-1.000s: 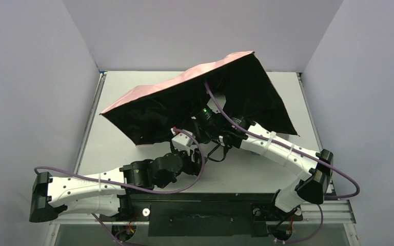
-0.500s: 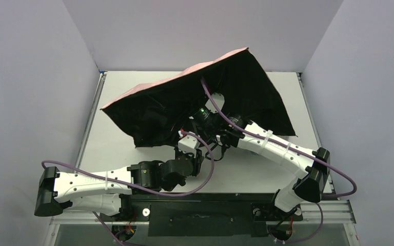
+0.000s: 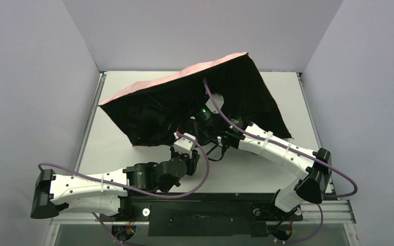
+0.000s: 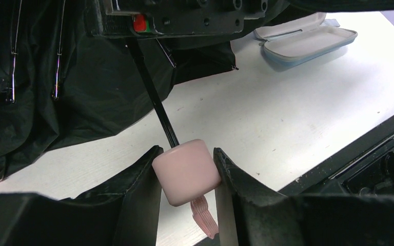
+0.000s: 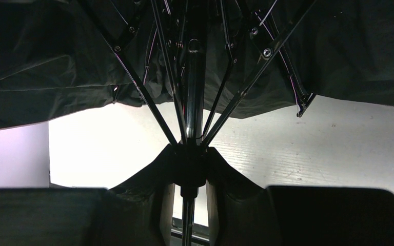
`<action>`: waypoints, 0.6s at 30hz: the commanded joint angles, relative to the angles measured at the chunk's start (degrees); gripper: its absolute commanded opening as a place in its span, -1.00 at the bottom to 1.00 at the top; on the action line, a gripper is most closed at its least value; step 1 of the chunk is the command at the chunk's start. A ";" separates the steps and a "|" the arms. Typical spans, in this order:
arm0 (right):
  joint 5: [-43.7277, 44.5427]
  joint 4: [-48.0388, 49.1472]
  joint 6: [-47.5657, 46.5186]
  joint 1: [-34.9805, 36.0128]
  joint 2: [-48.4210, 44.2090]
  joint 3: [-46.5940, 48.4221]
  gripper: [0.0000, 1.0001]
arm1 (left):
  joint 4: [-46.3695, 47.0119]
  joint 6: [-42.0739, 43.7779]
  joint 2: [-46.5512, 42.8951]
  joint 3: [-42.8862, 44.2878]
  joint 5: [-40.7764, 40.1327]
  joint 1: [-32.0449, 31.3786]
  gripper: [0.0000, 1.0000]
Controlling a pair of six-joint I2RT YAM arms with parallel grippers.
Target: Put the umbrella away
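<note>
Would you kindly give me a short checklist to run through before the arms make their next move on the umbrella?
1. Is the left pincer closed on the pink handle? Ok.
2. Is the right pincer closed around the rib hub on the shaft? Ok.
3. Does the strap hang free below the handle? Ok.
4. Is the canopy folded? Not ok, it is spread open.
5. Is the light blue case out of the way? Ok, it lies on the table, apart from the shaft.
6. Is the shaft lock released? Cannot tell.
</note>
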 commanded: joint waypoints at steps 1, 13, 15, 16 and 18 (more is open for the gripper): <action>-10.98 -0.69 -0.62 2.70 -4.72 -1.93 -1.00 | 10.74 4.27 -1.81 -0.62 -5.13 5.57 -1.00; -13.03 -1.86 -3.23 2.90 -6.50 -0.30 0.31 | 19.35 9.23 -0.73 -1.74 -4.00 11.16 -1.00; -11.89 -3.02 -4.51 2.36 -7.37 0.53 0.59 | 18.96 9.13 -1.25 -2.51 -4.13 11.21 -1.00; -12.10 -3.54 -6.30 2.20 -7.96 1.39 0.63 | 18.78 8.69 -1.65 -2.84 -4.11 11.30 -1.00; -14.12 -4.63 -9.44 1.47 -8.83 3.46 0.69 | 18.42 7.84 -2.53 -4.03 -3.96 11.61 -1.00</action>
